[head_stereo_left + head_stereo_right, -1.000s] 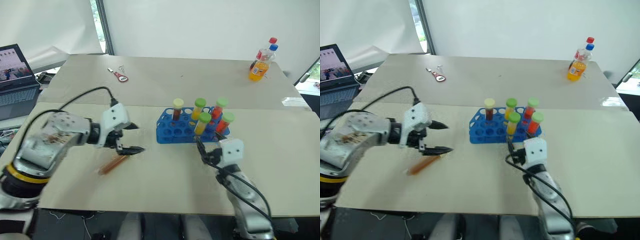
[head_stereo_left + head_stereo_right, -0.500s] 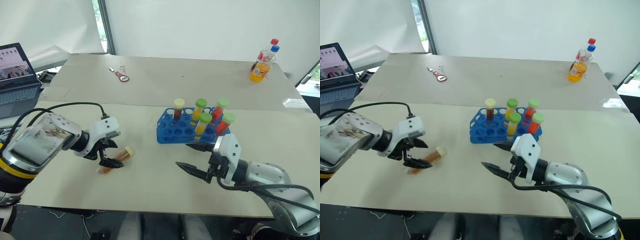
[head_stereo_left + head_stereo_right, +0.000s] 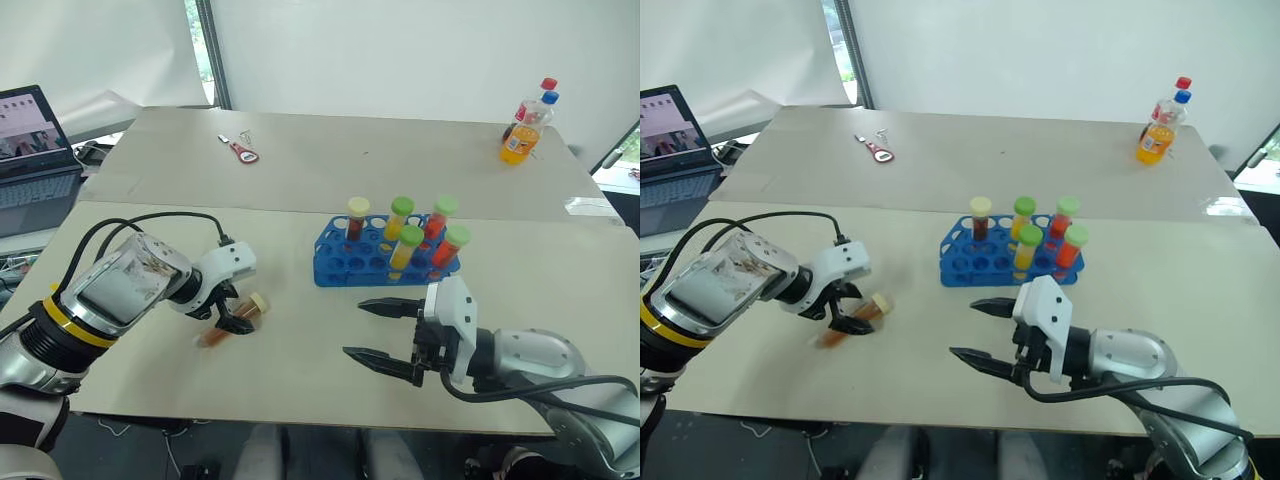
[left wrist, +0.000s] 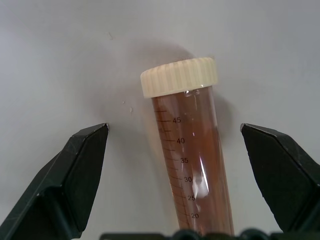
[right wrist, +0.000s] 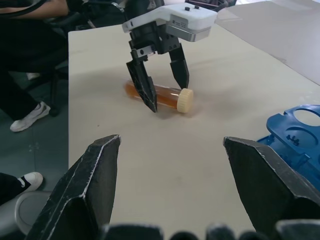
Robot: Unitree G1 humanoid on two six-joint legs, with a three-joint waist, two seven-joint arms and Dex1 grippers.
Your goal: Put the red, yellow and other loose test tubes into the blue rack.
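While jaws straddle tube (image 4: 192,165), bare table (image 3: 300,370) surrounds.

Both grippers (image 3: 238,310) (image 3: 385,338) wide open.

Bright, even daylight washes my bench (image 3: 300,170), glare shining at its far right corner, soft shadows lying under my fingers (image 4: 75,175), which loom blurred up close.
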